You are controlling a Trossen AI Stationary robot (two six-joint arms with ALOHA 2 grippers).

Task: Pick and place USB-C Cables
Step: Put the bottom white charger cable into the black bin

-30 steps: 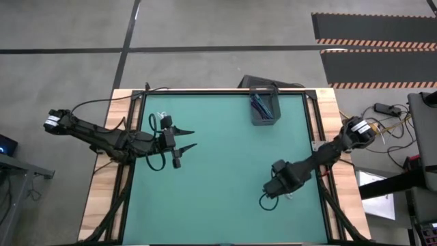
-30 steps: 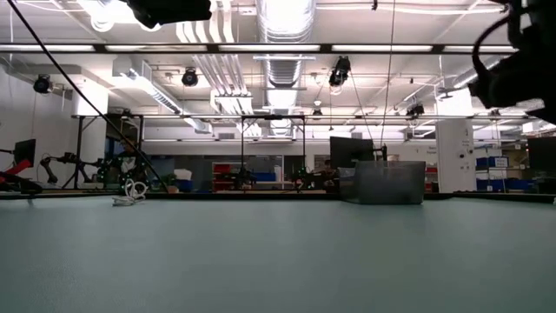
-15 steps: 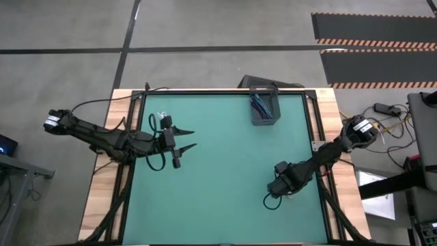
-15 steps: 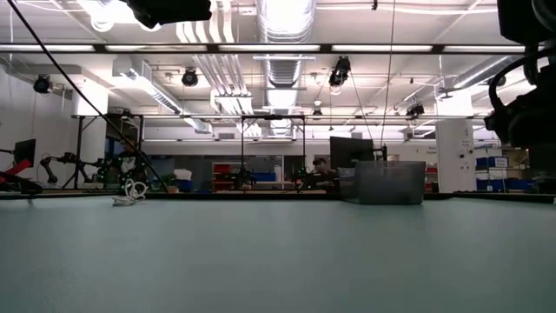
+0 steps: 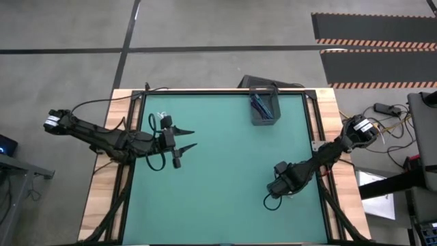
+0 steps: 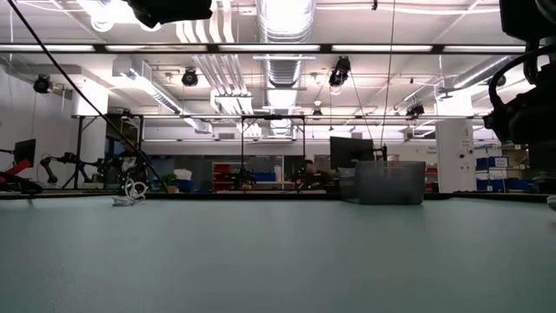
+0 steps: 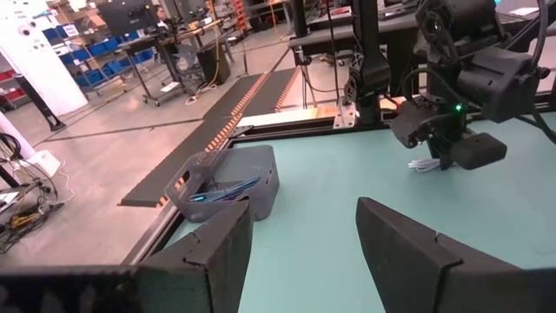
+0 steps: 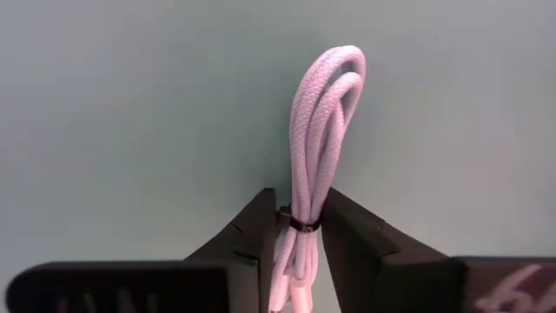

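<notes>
Right wrist view: right hand (image 8: 297,228) pinches pale cable (image 8: 321,139); lower end hidden.

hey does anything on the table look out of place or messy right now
Nothing stands out. A white cable lies by the left pincer, the bin stands upright at the far edge, and the right pincer grips a tidy pale cable.

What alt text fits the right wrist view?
The right tool has its two dark fingers pinched on a bundled pale cable at its dark tie band, over the green table.
</notes>
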